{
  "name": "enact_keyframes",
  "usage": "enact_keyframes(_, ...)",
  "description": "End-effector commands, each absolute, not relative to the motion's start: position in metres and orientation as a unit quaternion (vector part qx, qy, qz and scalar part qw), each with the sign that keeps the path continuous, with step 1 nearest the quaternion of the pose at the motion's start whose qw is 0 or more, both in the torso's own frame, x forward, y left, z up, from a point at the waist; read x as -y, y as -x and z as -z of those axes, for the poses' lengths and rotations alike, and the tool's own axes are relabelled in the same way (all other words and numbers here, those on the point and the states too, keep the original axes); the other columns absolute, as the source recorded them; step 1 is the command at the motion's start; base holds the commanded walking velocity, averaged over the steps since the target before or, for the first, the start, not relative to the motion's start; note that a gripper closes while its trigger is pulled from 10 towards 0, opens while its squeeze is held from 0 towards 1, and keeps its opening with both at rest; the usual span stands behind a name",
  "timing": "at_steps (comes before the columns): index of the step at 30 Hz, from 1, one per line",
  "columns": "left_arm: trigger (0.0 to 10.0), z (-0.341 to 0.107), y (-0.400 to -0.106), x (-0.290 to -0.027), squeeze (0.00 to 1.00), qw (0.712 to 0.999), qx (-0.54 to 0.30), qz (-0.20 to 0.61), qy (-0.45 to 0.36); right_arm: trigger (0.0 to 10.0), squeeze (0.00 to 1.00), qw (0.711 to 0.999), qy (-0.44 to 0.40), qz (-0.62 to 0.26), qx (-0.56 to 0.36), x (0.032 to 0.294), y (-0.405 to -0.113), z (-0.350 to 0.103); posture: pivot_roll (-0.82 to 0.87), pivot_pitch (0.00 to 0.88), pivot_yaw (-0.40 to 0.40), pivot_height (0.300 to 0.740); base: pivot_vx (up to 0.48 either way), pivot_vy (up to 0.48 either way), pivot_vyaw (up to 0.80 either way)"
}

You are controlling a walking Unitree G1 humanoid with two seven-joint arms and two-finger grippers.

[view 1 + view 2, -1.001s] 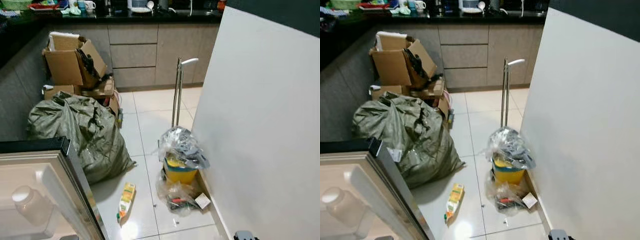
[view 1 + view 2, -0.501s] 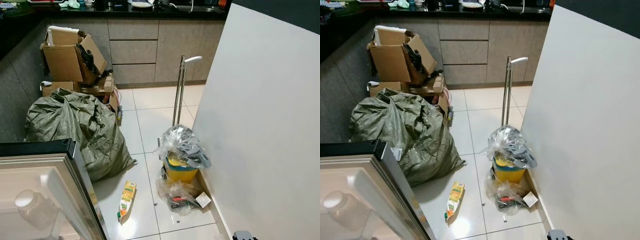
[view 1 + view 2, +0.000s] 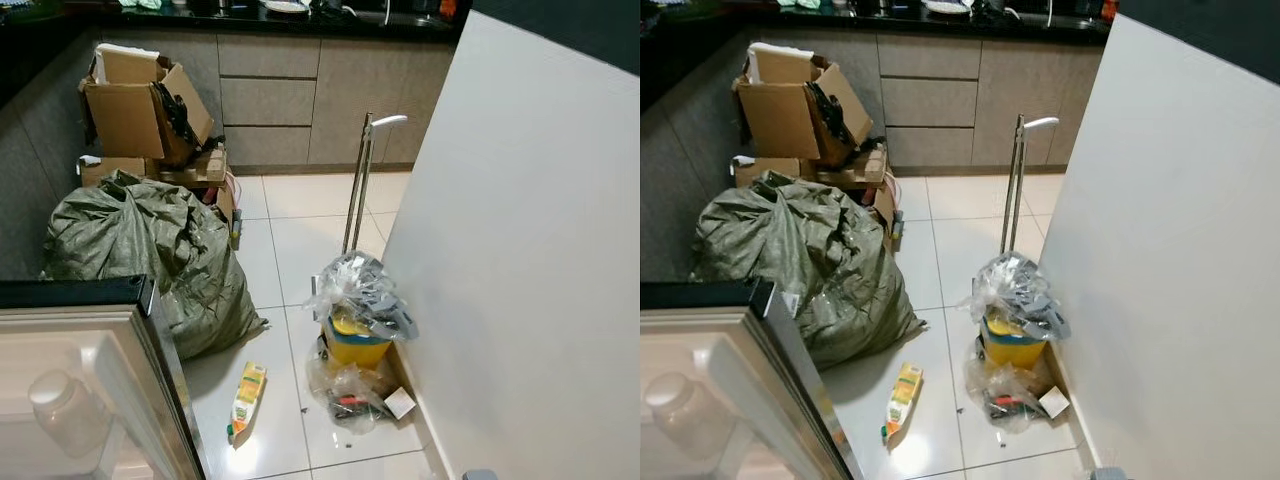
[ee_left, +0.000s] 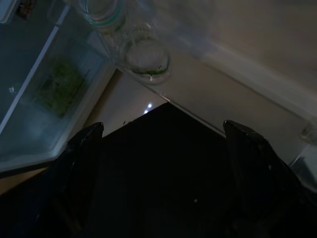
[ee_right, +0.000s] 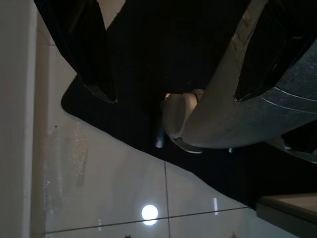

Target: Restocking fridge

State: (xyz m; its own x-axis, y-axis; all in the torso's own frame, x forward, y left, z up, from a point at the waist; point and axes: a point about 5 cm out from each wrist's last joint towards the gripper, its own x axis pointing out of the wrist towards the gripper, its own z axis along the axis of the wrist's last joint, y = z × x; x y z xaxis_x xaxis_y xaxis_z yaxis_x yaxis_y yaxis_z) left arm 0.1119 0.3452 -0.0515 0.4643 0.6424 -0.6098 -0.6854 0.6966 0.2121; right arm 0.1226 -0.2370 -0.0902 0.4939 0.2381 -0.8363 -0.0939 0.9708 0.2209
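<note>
On floor at 6 o'clock, juice carton (image 3: 247, 395) lies flat: light, stiff, crushable, so grip mid-body across narrow faces; left pincer (image 4: 163, 144) and right pincer (image 5: 173, 74) both wide, empty.

White tiled floor (image 3: 300, 215), glossy, a lamp glare at lower centre; grey cabinets (image 3: 270, 100) under a black counter (image 3: 300, 20) across the top of the frame; plain white wall (image 3: 520, 260) filling the right; dark grey wall (image 3: 25, 190) at left; light even, indoor.
</note>
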Motion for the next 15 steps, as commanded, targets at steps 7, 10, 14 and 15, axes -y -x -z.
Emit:
enact_keyframes(7,10.0,0.042,-0.119,-0.354,0.0,0.857,-0.322,-0.402,0.019,10.0,0.0,0.855,-0.077,-0.092,-0.504,0.235,-0.116,0.093,-0.05,0.037,-0.022,0.74,0.0,0.0,0.0)
enact_keyframes(10,10.0,0.058,-0.106,-0.338,0.0,0.845,-0.371,-0.383,0.03,10.0,0.0,0.854,-0.078,-0.092,-0.505,0.234,-0.114,0.094,-0.05,0.04,-0.022,0.74,0.0,0.0,0.0)
enact_keyframes(14,10.0,0.073,-0.09,-0.321,0.0,0.832,-0.419,-0.361,0.039,10.0,0.0,0.853,-0.079,-0.093,-0.507,0.233,-0.113,0.095,-0.05,0.041,-0.022,0.74,-0.06,0.0,0.0)
enact_keyframes(15,10.0,0.073,-0.09,-0.321,0.0,0.832,-0.419,-0.361,0.039,10.0,0.0,0.853,-0.079,-0.093,-0.507,0.233,-0.113,0.095,-0.05,0.041,-0.022,0.74,-0.24,0.0,0.0)
